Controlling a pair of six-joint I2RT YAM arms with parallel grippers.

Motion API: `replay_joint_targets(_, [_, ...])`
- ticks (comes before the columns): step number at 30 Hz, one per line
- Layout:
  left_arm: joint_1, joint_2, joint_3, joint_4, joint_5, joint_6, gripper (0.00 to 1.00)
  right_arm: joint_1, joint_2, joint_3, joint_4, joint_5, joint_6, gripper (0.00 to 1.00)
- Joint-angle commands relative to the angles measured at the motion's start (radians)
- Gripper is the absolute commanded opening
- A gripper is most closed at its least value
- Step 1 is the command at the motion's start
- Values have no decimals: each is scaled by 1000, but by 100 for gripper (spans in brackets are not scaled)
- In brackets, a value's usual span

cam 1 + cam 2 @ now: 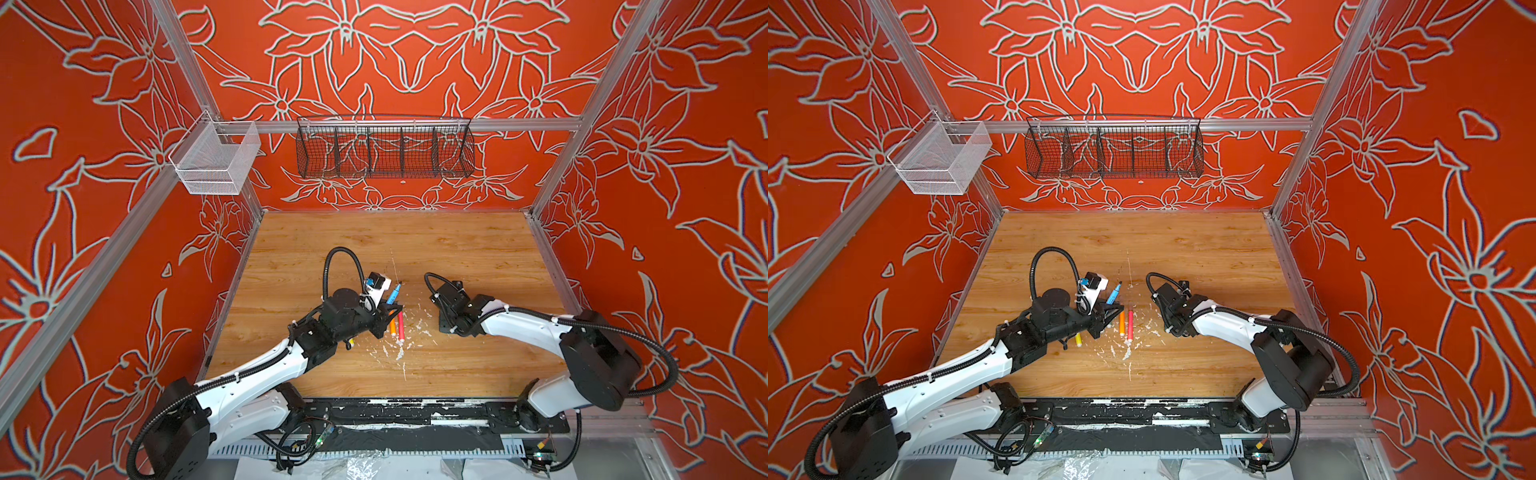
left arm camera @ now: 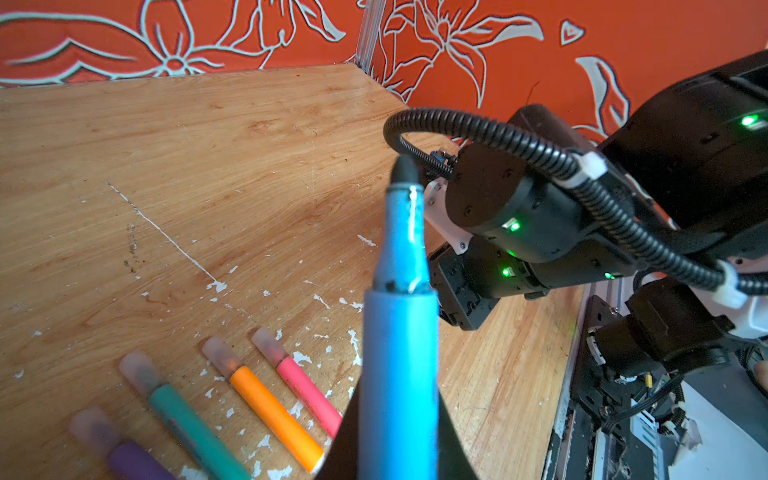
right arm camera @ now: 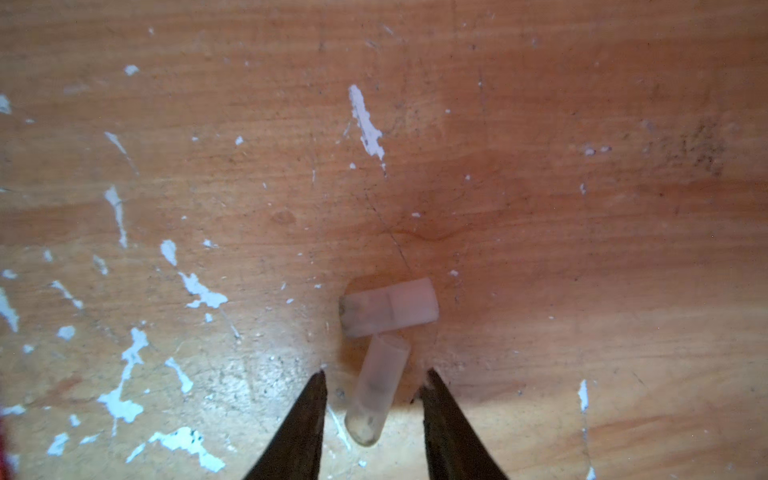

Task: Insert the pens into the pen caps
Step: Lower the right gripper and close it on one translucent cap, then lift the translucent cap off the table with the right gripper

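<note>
the left gripper is clamped on the blue pen, whose dark uncapped tip points toward the back wall. just beside it on the table lie the pink pen, orange pen, teal pen and purple pen, side by side and all capped. a yellow pen pokes out from under the left arm. the right gripper sits low with its jaws apart, straddling one clear cap with a gap on each side. a second cap lies crosswise at its end. white flecks scatter nearby. open wood runs to the back wall, and both grippers are well inside the table's edges.
</note>
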Motion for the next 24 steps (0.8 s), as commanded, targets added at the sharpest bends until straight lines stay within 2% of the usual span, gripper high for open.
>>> replay_joint_targets(1, [4,-3,22,15,13,14,0,-12,14,7,-19,24,9,40])
replay_joint_targets(16, [4,-12,21,13,14,14,0,-48,93,1,24,-19,-9,29])
replay_joint_targets(21, [4,-11,22,12,17,14,0,-50,88,-11,21,-23,-1,19])
replay_joint_targets(24, [4,-16,20,15,13,15,0,-50,70,-26,24,-38,4,18])
